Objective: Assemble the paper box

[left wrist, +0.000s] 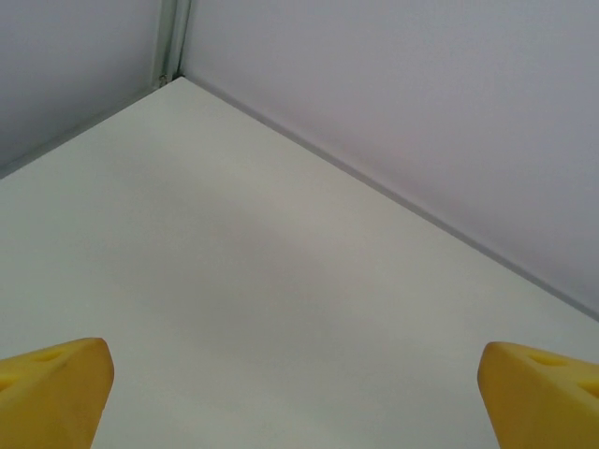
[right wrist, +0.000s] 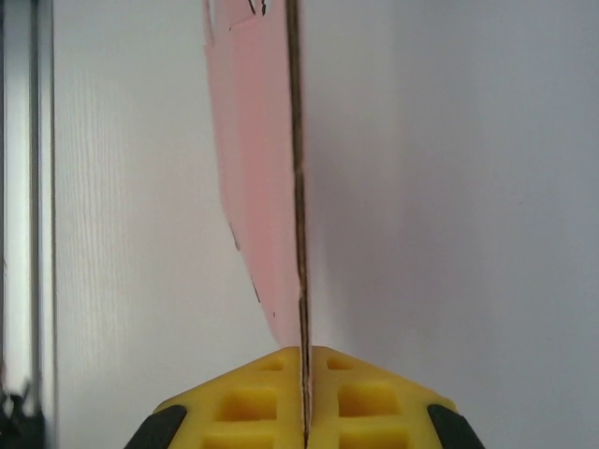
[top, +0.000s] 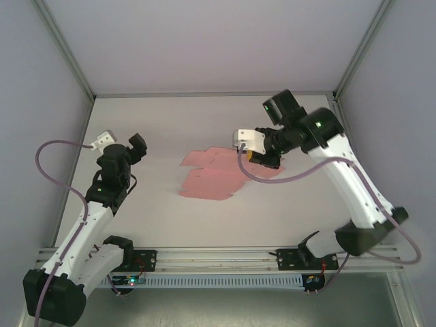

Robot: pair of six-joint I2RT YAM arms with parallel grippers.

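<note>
No readable text anywhere (arms and card are unmarked).

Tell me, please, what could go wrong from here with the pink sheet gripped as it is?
1. The right gripper is shut on just one edge of the thin paper box sheet; pulling or lifting may crease or tear the card there, or it may slip out.
2. The left gripper stands open well off to the left, away from the sheet, so its free side could drag or swivel on the table.
</note>
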